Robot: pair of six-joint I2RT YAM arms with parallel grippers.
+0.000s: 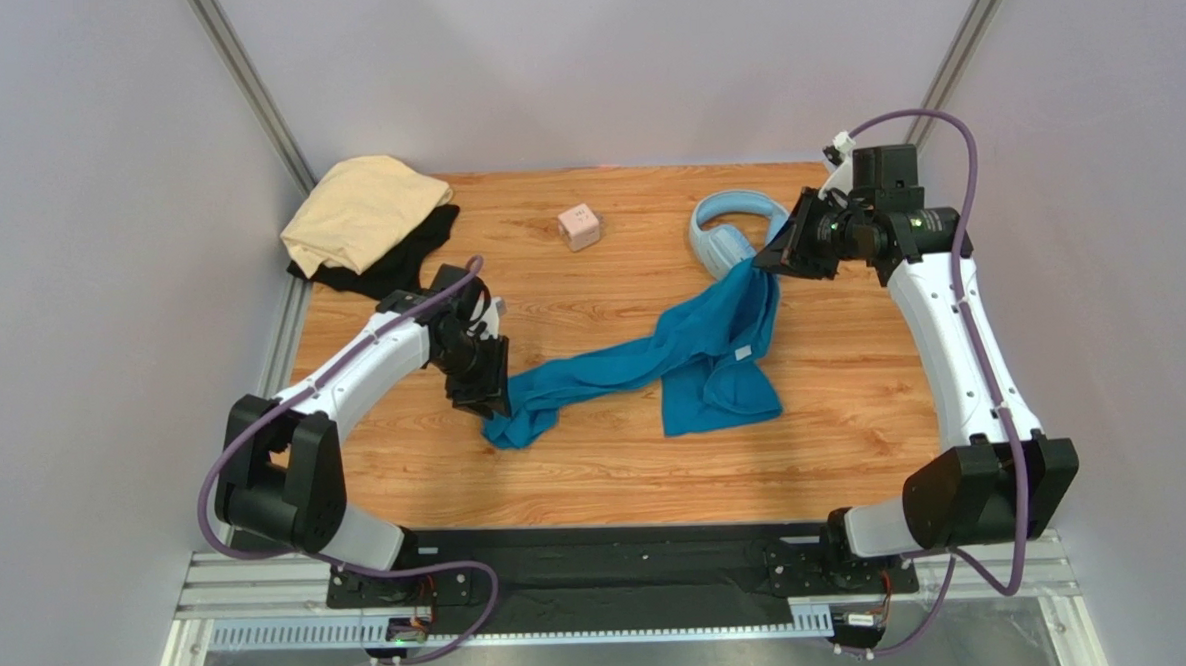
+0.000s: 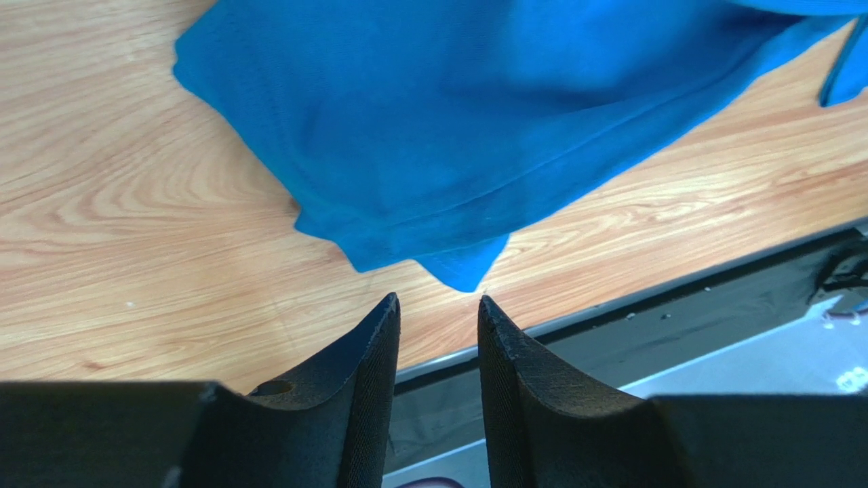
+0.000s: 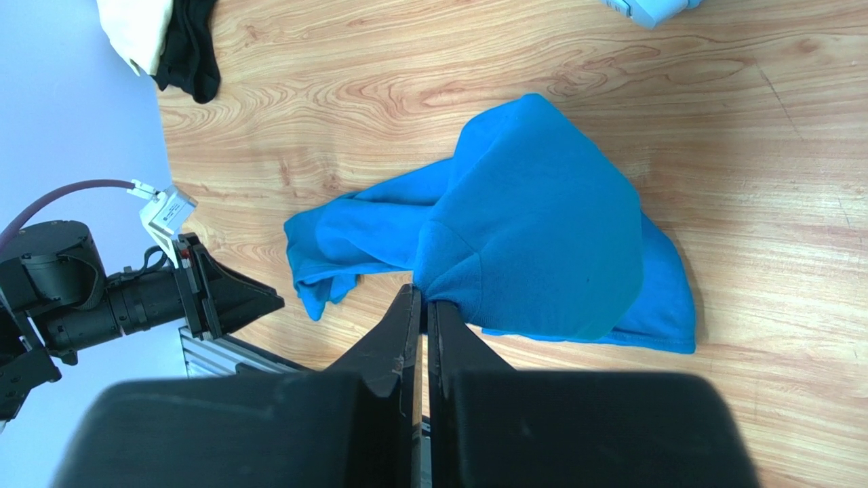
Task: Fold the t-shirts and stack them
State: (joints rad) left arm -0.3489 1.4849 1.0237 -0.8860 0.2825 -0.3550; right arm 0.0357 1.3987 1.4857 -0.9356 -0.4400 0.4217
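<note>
A: Where is the teal-blue t-shirt (image 1: 676, 363) seen?

B: It is stretched across the middle of the worktop (image 1: 590, 476), with its far end held up by the right end effector (image 3: 425, 295), which is clamped on a pinch of cloth.

A: And the left end effector (image 2: 438, 300)?

B: Its fingers are held apart with nothing between them, just short of the shirt's near corner. The pale tan t-shirt (image 1: 361, 208) is piled partly over the black t-shirt (image 1: 401, 262) at the far left corner.

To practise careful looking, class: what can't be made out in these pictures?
Top view: black shirt mostly under the tan shirt.
Right wrist view: headphones cut by the top edge.
Top view: tag on the teal shirt too small to read.
</note>
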